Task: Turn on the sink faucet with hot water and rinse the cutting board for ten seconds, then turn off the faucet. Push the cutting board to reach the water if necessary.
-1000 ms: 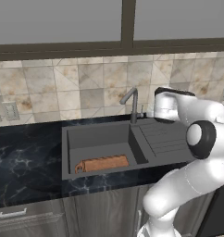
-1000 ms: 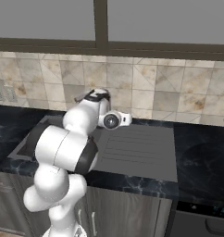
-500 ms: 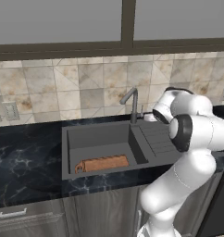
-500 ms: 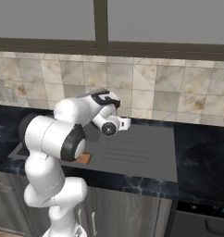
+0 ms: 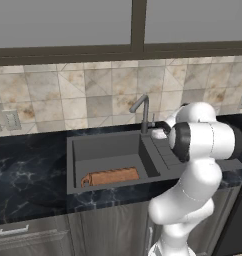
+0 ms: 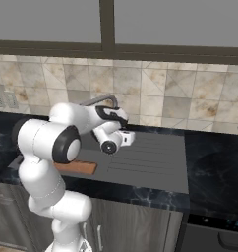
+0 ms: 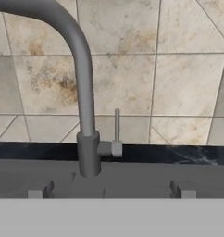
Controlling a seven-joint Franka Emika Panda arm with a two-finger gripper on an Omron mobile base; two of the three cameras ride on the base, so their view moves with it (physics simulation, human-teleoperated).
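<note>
Faucet [image 7: 86, 115] lever [image 7: 116, 132] stands upright straight ahead of my pincer [image 7: 109, 190], just right of the faucet's stem; tips wide apart.

Item count: one faucet [image 5: 144, 113] with one side lever [image 7: 116, 132]; one sink [image 5: 105, 150]; one cutting board [image 5: 110, 177] in the basin; three wall outlets [image 5: 6, 120] on the tiled backsplash; one robot arm [image 5: 193, 165].
</note>
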